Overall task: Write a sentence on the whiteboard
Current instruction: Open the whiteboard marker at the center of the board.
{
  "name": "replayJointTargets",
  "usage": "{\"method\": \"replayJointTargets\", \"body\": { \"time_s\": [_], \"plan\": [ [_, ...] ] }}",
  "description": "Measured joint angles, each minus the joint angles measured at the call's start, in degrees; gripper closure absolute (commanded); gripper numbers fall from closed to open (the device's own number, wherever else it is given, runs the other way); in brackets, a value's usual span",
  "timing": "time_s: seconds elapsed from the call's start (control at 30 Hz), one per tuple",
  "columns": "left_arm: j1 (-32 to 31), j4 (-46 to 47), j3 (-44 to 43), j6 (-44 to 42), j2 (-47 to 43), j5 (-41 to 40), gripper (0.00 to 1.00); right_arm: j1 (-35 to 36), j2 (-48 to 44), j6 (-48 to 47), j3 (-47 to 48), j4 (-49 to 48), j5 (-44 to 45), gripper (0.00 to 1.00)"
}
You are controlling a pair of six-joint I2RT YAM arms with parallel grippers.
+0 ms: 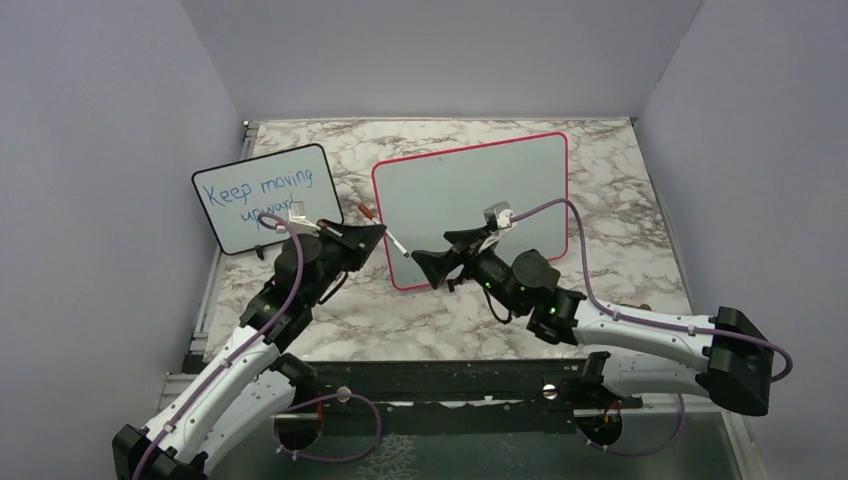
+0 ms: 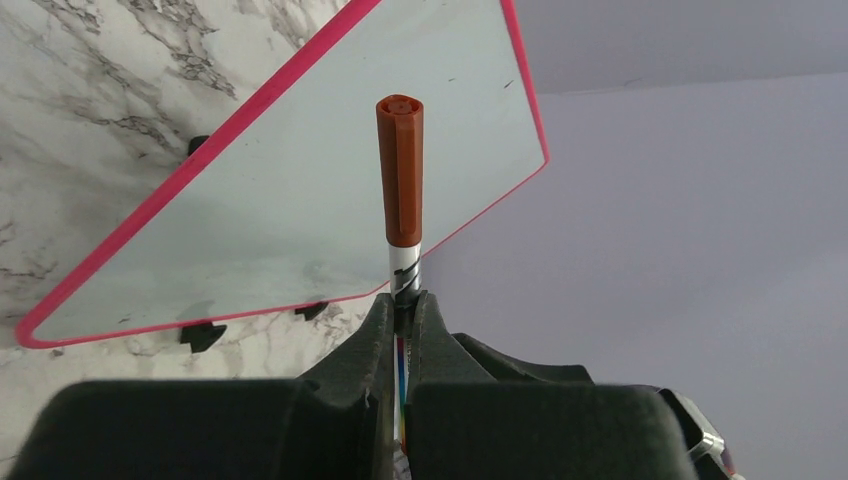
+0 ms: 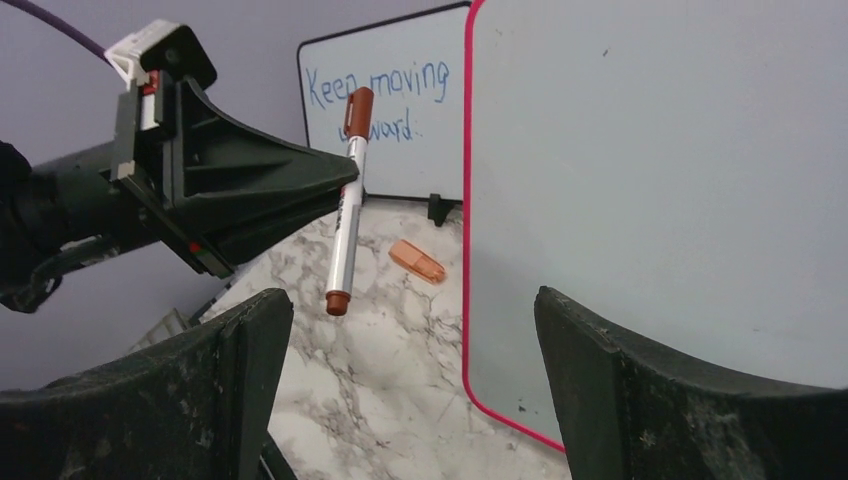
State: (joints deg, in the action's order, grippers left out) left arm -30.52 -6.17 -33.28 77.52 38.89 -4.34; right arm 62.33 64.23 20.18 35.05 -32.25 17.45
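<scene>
the whiteboard (image 1: 470, 195) stands propped at a tilt in the middle of the marble table (image 1: 625, 235), on small black feet. it has a thin red-pink frame and rounded corners. its face is bare pale grey with a few faint specks, and writing has not yet begun.

my left gripper (image 1: 380, 232) is clamped tight on the white barrel of a brown-ended marker (image 3: 345, 215), held just off the board's lower left corner. my right gripper (image 1: 430, 247) has its jaws spread wide with nothing between them, facing the marker.

i see open marble to the right of the board and in front of it. the left side is tighter: a smaller black-framed board (image 1: 262, 195) with blue writing stands near, and a small orange piece (image 3: 417, 260) lies on the marble in the gap between the two boards.

from above, my right arm covers part of the whiteboard's bottom edge. my left arm hides part of the second line of blue writing. the right wrist view cuts off the board's top and right side. i cannot tell which end of the marker is the tip, nor whether the orange piece is its cap.
</scene>
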Motion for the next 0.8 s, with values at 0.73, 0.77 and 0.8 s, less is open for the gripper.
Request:
{"method": "replayJointTargets", "body": {
  "time_s": [0.73, 0.77, 0.8],
  "plan": [
    [-8.31, 9.62, 1.05, 10.19, 4.31, -7.28, 1.00, 0.00, 8.74, 5.44, 5.42, -5.92, 2.62, 0.39],
    [-8.74, 9.97, 1.05, 10.34, 4.44, -7.39, 1.00, 0.00, 9.18, 5.66, 5.68, -6.03, 2.89, 0.40],
    [-9.14, 10.19, 1.05, 10.38, 4.55, -7.58, 1.00, 0.00, 9.64, 5.86, 5.97, -6.05, 3.13, 0.43]
  ]
}}
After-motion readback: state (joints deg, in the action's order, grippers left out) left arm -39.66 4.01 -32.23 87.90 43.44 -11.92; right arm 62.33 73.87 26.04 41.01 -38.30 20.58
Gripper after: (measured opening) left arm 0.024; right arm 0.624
